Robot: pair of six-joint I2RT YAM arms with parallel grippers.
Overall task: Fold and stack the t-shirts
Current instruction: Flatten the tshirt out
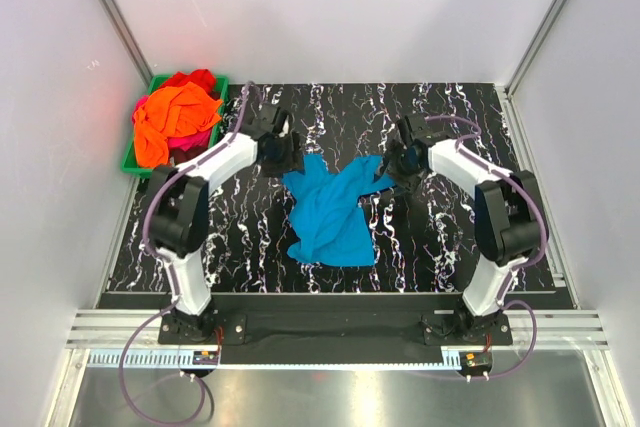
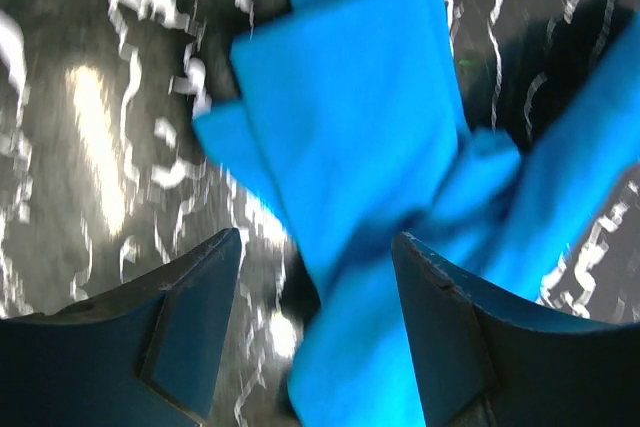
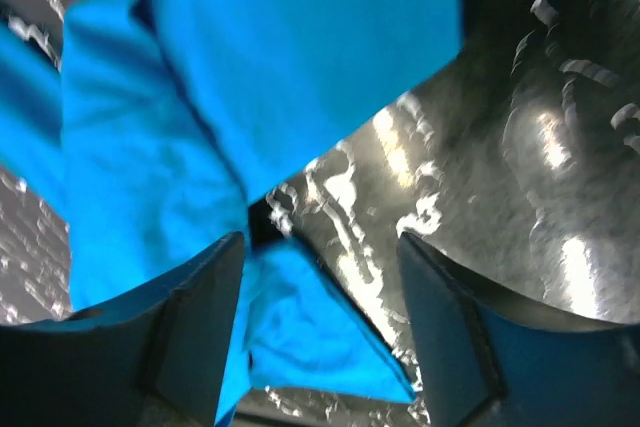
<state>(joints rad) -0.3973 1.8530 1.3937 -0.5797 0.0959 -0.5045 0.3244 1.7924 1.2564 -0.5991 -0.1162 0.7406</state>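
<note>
A turquoise-blue t-shirt (image 1: 330,209) lies crumpled in the middle of the black marbled table (image 1: 450,247). It also shows in the left wrist view (image 2: 360,127) and the right wrist view (image 3: 250,87). My left gripper (image 1: 283,155) is open above the shirt's far left corner, with cloth between its fingers (image 2: 190,317). My right gripper (image 1: 398,169) is open over the shirt's far right corner, with a cloth tip between its fingers (image 3: 190,327). Orange (image 1: 172,119), red (image 1: 193,78) and magenta (image 1: 196,139) t-shirts are piled in the bin.
A green plastic bin (image 1: 131,159) stands at the table's far left corner, next to the left arm. White walls enclose the table on three sides. A metal rail runs along the near edge.
</note>
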